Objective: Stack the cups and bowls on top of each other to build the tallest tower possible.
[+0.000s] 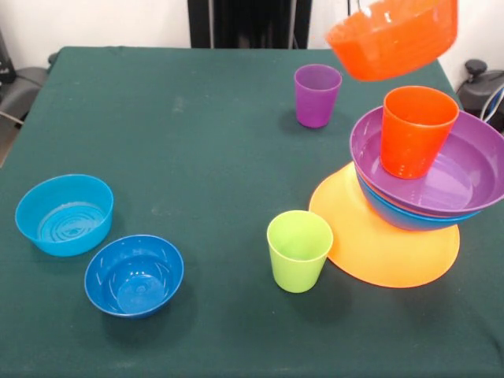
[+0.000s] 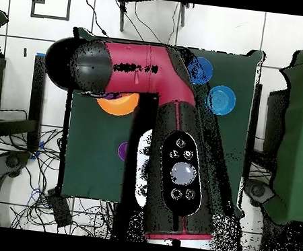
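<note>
Since the small orange bowl (image 1: 394,35) hangs tilted at the front view's upper right, we judge it lifted toward the tower (image 1: 417,189) below, where an orange cup (image 1: 416,130) stands in the purple bowl (image 1: 472,173); the gripper stays unseen, so its grip we cannot tell.

The middle and far left of the green surface (image 1: 197,142) lie open. At the near left, the light blue bowl (image 1: 64,214) and dark blue bowl (image 1: 134,275) stand close together. The right is crowded: purple cup (image 1: 317,95), lime green cup (image 1: 299,250), and the tower (image 1: 425,185).
</note>
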